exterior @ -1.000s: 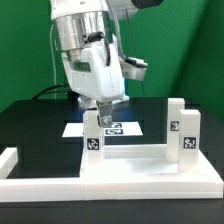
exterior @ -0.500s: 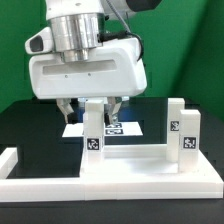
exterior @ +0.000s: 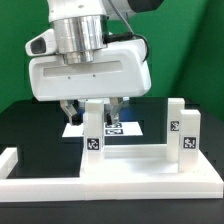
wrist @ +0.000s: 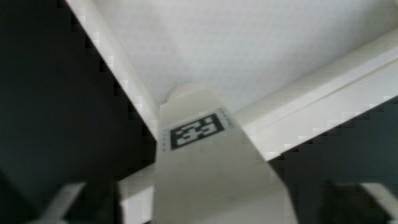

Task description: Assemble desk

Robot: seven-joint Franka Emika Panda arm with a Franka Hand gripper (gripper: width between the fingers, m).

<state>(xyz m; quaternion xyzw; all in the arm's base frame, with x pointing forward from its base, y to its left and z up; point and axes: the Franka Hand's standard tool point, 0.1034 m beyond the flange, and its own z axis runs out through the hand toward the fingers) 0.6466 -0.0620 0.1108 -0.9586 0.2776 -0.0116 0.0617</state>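
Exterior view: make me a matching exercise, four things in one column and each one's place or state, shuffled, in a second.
1 gripper
2 leg at the exterior view's right
3 marker board
4 top panel

A lies flat, nearest the camera
B open, straddling the other leg
C flat on the table behind the legs
D upright, nothing over it

Pairs: 1-B, 2-D, 3-C, 4-A

Exterior view faces the desk (exterior: 140, 150) frontally; wrist view looks closely, seemingly downward, at one leg (wrist: 205, 150).
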